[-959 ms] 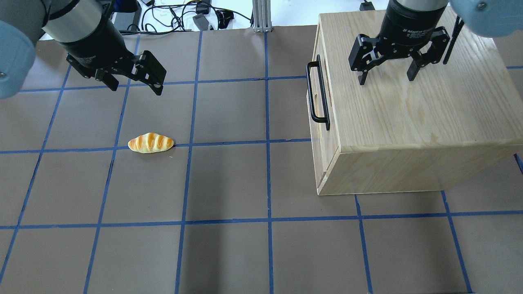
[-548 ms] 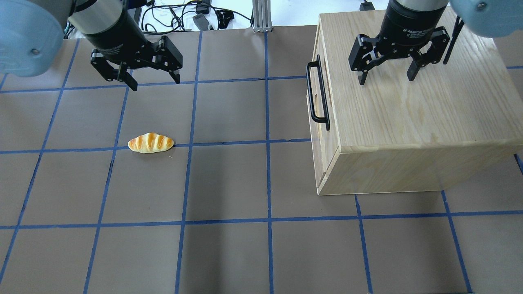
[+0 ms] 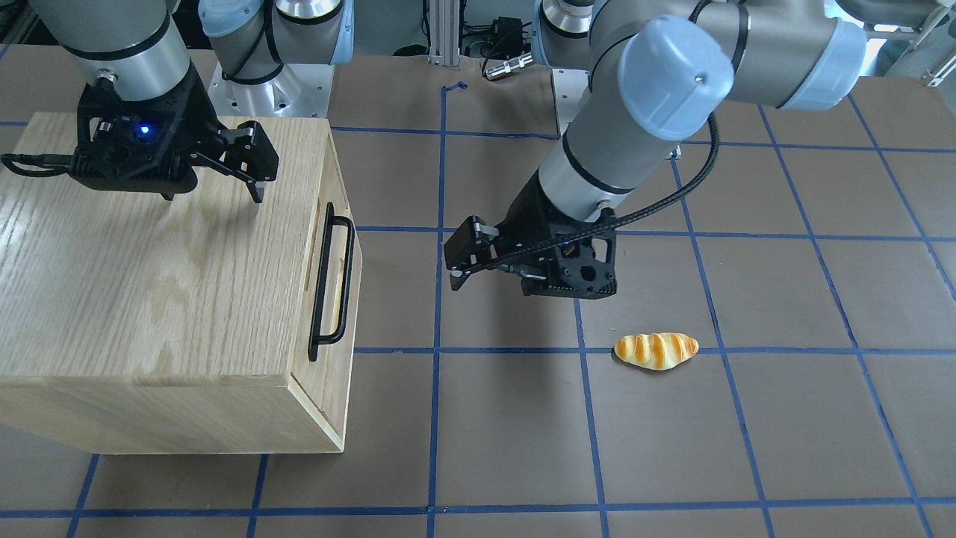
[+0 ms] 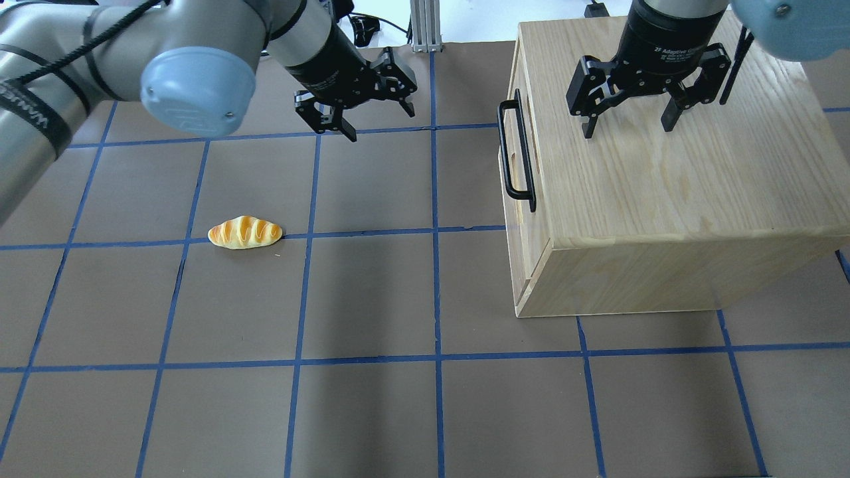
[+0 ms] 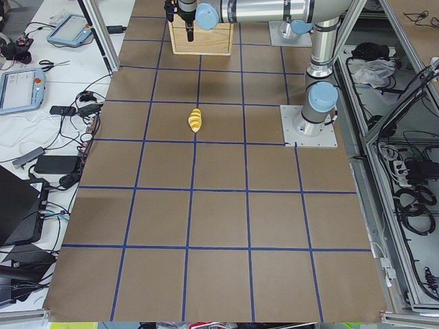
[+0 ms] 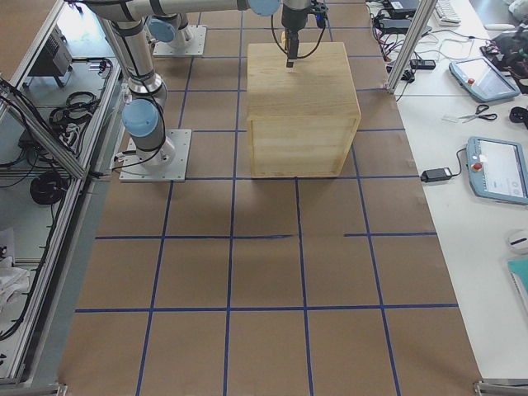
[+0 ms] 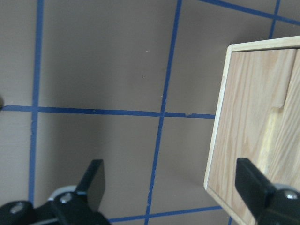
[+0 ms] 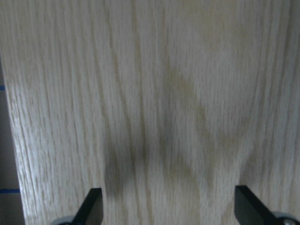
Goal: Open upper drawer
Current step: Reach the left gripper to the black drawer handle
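The upper drawer (image 4: 518, 226) is shut in the pale-wood cabinet (image 4: 664, 192), its front facing the table's middle. Its long black bar handle (image 4: 516, 156) also shows in the front-facing view (image 3: 332, 280). My left gripper (image 4: 380, 124) is open and empty above the table, to the left of the handle and well apart from it. In the left wrist view its fingers (image 7: 96, 180) frame bare table and a corner of the cabinet front (image 7: 253, 117). My right gripper (image 4: 627, 129) hovers open and empty over the cabinet top (image 8: 154, 93).
A toy bread roll (image 4: 245, 233) lies on the brown table with blue grid lines (image 4: 372, 299), left of centre. Cables and a metal post (image 4: 424, 26) sit at the table's back edge.
My left arm has swung right across the back of the table, from its left side to near the middle, closer to the cabinet front. The right gripper and the drawer have not moved.
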You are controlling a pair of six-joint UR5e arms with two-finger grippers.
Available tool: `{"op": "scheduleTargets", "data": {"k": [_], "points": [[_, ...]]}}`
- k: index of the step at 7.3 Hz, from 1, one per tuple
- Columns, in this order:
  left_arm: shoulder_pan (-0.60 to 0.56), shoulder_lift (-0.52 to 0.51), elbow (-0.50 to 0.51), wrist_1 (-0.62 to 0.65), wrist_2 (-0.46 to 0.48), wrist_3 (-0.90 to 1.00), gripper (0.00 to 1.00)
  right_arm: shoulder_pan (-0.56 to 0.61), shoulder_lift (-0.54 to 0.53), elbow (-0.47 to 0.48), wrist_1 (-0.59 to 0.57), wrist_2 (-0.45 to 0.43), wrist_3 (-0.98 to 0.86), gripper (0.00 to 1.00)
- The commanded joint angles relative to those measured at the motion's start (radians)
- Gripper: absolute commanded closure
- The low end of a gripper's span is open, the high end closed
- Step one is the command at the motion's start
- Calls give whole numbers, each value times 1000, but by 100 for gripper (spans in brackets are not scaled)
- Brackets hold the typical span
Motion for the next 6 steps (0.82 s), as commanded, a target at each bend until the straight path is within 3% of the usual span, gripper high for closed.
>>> {"op": "scheduleTargets", "data": {"k": [1, 3, 6], "points": [[-65, -55, 8, 94, -56, -101, 0, 0, 0, 0, 0, 0, 0, 0], [-138, -98, 8, 146, -61, -142, 0, 0, 0, 0, 0, 0, 1, 0], [-145, -105, 9, 148, -113, -145, 0, 0, 0, 0, 0, 0, 0, 0]]}}
